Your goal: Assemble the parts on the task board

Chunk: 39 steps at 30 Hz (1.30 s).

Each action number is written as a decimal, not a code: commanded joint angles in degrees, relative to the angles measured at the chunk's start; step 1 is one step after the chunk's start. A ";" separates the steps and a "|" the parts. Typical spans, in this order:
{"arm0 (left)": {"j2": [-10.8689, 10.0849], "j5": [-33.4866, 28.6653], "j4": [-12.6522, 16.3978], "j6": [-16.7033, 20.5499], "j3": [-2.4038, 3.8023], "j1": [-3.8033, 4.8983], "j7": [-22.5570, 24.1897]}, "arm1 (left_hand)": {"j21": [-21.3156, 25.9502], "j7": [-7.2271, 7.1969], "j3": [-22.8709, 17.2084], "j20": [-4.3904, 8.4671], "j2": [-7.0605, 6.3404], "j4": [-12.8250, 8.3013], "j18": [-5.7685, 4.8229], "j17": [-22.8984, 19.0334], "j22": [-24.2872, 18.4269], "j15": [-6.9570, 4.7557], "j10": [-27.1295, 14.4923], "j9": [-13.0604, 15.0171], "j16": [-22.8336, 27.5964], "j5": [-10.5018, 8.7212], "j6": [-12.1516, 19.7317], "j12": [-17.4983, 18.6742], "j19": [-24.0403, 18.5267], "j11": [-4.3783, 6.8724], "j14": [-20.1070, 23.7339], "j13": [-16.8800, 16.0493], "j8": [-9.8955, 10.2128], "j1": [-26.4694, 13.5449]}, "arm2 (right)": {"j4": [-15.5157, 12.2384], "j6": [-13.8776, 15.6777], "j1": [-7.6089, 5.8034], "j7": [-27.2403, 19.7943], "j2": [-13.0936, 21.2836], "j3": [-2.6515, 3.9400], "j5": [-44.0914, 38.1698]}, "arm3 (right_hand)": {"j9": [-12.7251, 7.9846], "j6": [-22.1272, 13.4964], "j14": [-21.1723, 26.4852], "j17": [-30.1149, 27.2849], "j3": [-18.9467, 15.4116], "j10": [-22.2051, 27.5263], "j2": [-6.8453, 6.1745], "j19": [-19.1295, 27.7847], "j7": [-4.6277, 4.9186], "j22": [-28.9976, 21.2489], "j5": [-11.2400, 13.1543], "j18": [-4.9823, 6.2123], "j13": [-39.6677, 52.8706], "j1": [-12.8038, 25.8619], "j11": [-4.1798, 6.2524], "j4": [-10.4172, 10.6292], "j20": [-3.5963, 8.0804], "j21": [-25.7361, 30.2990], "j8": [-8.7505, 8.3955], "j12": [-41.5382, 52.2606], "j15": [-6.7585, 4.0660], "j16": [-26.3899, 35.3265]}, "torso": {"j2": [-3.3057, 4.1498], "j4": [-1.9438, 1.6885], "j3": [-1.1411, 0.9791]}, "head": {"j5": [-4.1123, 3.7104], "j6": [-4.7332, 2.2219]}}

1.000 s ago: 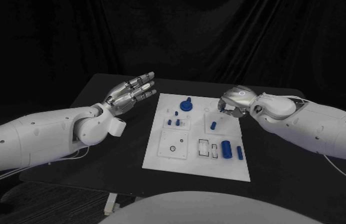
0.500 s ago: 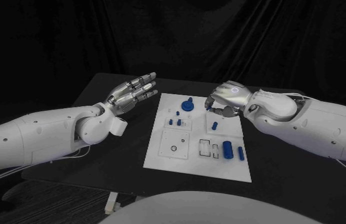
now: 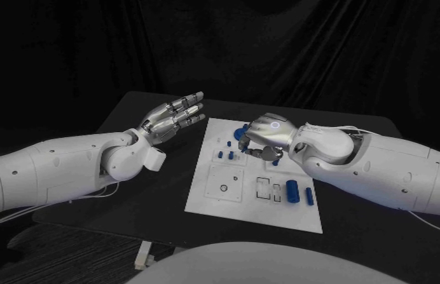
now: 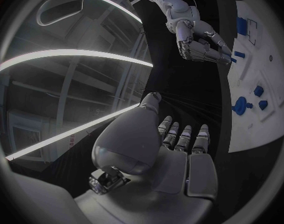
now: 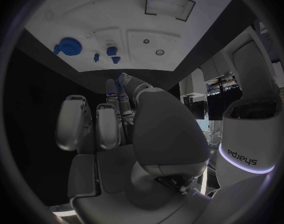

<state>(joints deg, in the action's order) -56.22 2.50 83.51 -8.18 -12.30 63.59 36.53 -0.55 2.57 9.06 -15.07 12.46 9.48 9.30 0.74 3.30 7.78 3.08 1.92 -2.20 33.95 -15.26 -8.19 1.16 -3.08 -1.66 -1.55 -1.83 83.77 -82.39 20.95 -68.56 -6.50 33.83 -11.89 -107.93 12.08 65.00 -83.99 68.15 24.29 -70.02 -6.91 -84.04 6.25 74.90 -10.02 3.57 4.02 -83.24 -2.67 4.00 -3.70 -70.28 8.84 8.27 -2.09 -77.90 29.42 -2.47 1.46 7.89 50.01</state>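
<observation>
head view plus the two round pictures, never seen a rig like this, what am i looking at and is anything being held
This is a robot with two white arms, each ending in a silver hand with many fingers. The square picture is taken from a camera on the robot's head, looking down at a black table. The two round pictures come from fisheye cameras at the wrists, each looking out over its own hand, so straight edges look bent.

On the table lies a white plate, the task board, with small blue parts that are to be fitted into it. Two blue cylinders lie side by side near its front right corner.

The left hand is beside the board with fingers spread, holding nothing. The right hand is over the board, and in its wrist view it seems to pinch a small blue part at its fingertips.
</observation>
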 commanded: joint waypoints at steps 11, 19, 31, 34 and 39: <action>0.23 -0.05 0.12 -0.88 0.07 -0.07 0.27 | -0.24 0.08 -0.16 -0.50 0.40 -0.36 0.98 0.08 0.00 0.10 -0.07 0.09 -0.26 0.29 -0.35 -0.39 -0.08 -0.45 0.11 -0.08 -0.30 0.20 | 2.66 -2.44 3.50 1.25 -3.09 0.02 -0.17 | 0.11 -0.36 -1.73 -0.07 0.00 -0.08 -0.11 -0.43 0.28 10.00 -0.60 0.22 0.11 -0.70 -0.39 -0.58 -0.53 -0.38 -0.39 -0.20 0.58 -0.29 | 0.11 0.01 -0.02 | 1.28 -0.01; 0.25 -0.05 0.11 -1.00 0.07 -0.07 0.18 | -0.24 0.07 -0.21 -0.50 0.48 -0.36 0.98 0.07 0.00 0.11 -0.08 0.09 -0.26 0.29 -0.40 -0.38 -0.07 -0.54 0.12 -0.07 -0.31 0.17 | 3.07 -3.25 4.42 1.41 -3.70 0.02 -0.17 | 0.11 -0.36 -1.72 -0.12 0.01 -0.09 -0.12 -0.39 0.30 9.97 -0.63 0.25 0.11 -0.73 -0.40 -0.61 -0.54 -0.26 -0.40 -0.20 0.59 -0.26 | 0.12 -0.01 -0.02 | 1.42 -0.01; 0.51 -0.05 0.01 -1.28 0.07 -0.07 0.23 | -0.24 0.04 -0.24 -0.51 0.53 -0.37 0.99 0.07 -0.02 0.13 -0.09 0.09 -0.28 0.27 -0.42 -0.38 -0.08 -0.60 0.12 -0.07 -0.31 0.13 | 2.43 -4.48 4.81 2.17 -3.45 0.01 -0.17 | 0.12 -0.35 -1.69 -0.12 0.07 -0.21 -0.15 -0.38 0.33 9.97 -0.74 0.26 0.13 -0.95 -0.40 -0.84 -0.59 -0.27 -0.47 -0.17 0.60 -0.25 | 0.10 0.03 -0.02 | 1.51 -0.01; 0.58 -0.05 -0.01 -1.35 0.07 -0.08 0.28 | -0.24 0.02 -0.26 -0.50 0.55 -0.37 0.99 0.07 0.02 0.14 -0.11 0.09 -0.27 0.27 -0.44 -0.34 -0.07 -0.62 0.13 -0.06 -0.31 0.12 | 2.35 -4.77 4.96 2.36 -3.37 0.01 -0.17 | 0.13 -0.34 -1.65 -0.26 0.03 -0.27 -0.19 -0.34 0.36 9.94 -0.68 0.28 0.14 -0.91 -0.42 -0.85 -0.61 -0.17 -0.49 -0.15 0.62 -0.17 | 0.11 0.02 -0.02 | 1.48 -0.01; 0.69 -0.05 -0.12 -1.45 0.07 -0.08 0.27 | -0.24 0.02 -0.26 -0.50 0.55 -0.37 0.99 0.07 0.02 0.14 -0.11 0.09 -0.27 0.27 -0.44 -0.34 -0.07 -0.62 0.13 -0.06 -0.31 0.12 | 2.58 -4.76 5.32 2.43 -3.50 0.01 -0.22 | 0.13 -0.34 -1.65 -0.26 0.03 -0.27 -0.19 -0.34 0.36 9.94 -0.68 0.28 0.14 -0.91 -0.42 -0.85 -0.61 -0.17 -0.49 -0.15 0.62 -0.17 | 0.12 0.03 -0.02 | 1.37 -0.01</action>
<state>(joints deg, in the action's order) -55.66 2.50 83.35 -8.78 -12.30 63.58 36.12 -0.55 2.57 8.90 -15.07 12.46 9.32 9.31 0.72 3.29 7.78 2.85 1.96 -2.20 33.95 -15.26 -8.18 1.16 -3.27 -1.66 -1.53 -1.82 83.77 -79.83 16.88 -63.42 -5.47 30.37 -11.91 -107.93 12.11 64.77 -83.95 67.94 24.35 -69.97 -7.01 -83.83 6.42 74.93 -10.60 3.57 4.12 -83.64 -2.85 3.61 -3.90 -70.55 8.31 7.88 -1.74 -77.87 29.53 -2.44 1.43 9.29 50.01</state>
